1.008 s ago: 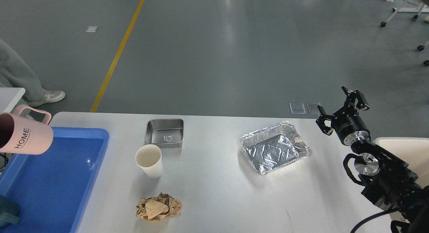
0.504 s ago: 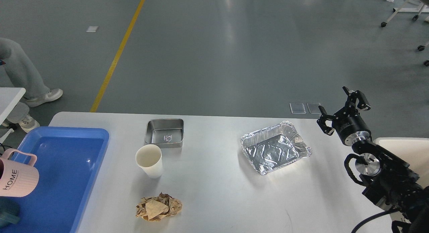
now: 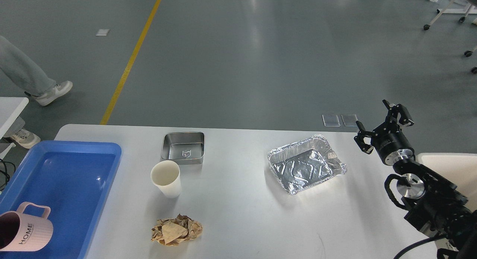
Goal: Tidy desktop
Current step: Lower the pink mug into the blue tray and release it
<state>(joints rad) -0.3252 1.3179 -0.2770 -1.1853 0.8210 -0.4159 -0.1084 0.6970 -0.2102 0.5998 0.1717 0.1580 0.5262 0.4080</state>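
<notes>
The white desktop (image 3: 242, 203) holds a white paper cup (image 3: 166, 179), a small steel box (image 3: 183, 147), an empty foil tray (image 3: 305, 164) and a wad of crumpled brown paper (image 3: 176, 230). A pink "HOME" mug (image 3: 25, 232) is tilted over the near corner of the blue tray (image 3: 111, 177) at the left; what holds it is hidden. My right gripper (image 3: 372, 115) is open and empty, raised beyond the desktop's far right corner, right of the foil tray. My left gripper is out of view.
A person's legs (image 3: 22, 72) are on the floor at the far left, next to a smaller white table edge (image 3: 11, 106). A white surface (image 3: 447, 166) lies behind my right arm. A yellow floor line (image 3: 130, 61) runs beyond the desktop.
The pink mug has moved down and toward me, from above the tray's far left corner to its near corner. The right gripper has shifted slightly right. The person has shifted their legs.
</notes>
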